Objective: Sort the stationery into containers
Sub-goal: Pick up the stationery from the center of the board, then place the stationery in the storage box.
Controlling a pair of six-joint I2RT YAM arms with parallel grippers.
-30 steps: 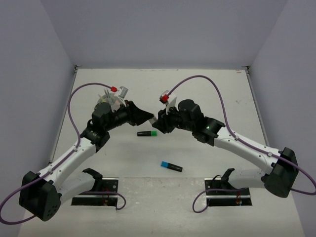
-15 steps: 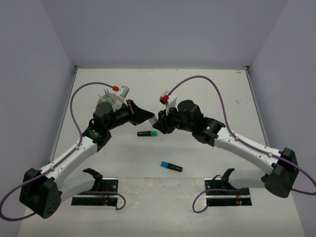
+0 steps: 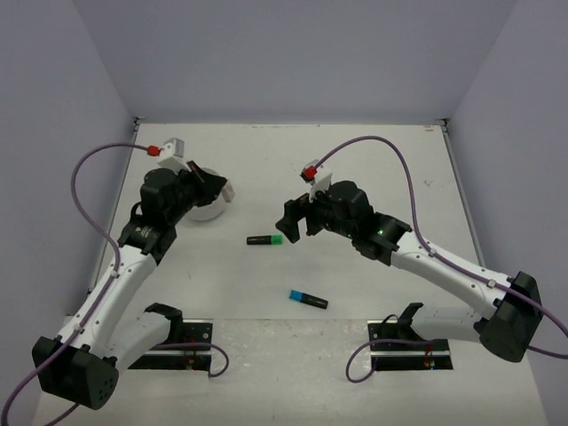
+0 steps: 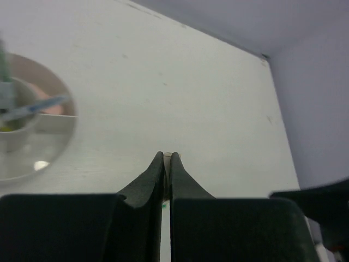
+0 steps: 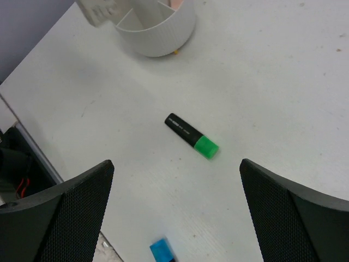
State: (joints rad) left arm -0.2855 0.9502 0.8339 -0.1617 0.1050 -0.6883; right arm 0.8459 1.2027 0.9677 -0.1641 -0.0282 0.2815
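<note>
Cup (image 3: 209,209) stands far left with stationery (image 4: 34,107) inside. Left gripper (image 4: 167,158) is just beside it, jaws pressed onto a thin pale scrap (image 4: 167,155). Right gripper (image 5: 175,166) gapes wide and empty above green highlighter (image 5: 192,136) at mid-table. Blue highlighter (image 3: 308,299) lies nearer.

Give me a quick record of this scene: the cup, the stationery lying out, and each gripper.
white cup: upright, divided inside, some pens in it
green-ended highlighter: lying flat on the table, untouched
blue-ended highlighter: lying flat, nearer the arm bases
left gripper: shut, raised close to the white cup; cannot tell if anything is pinched
right gripper: open, empty, above the green-ended highlighter
left to sort: the two highlighters in view
</note>
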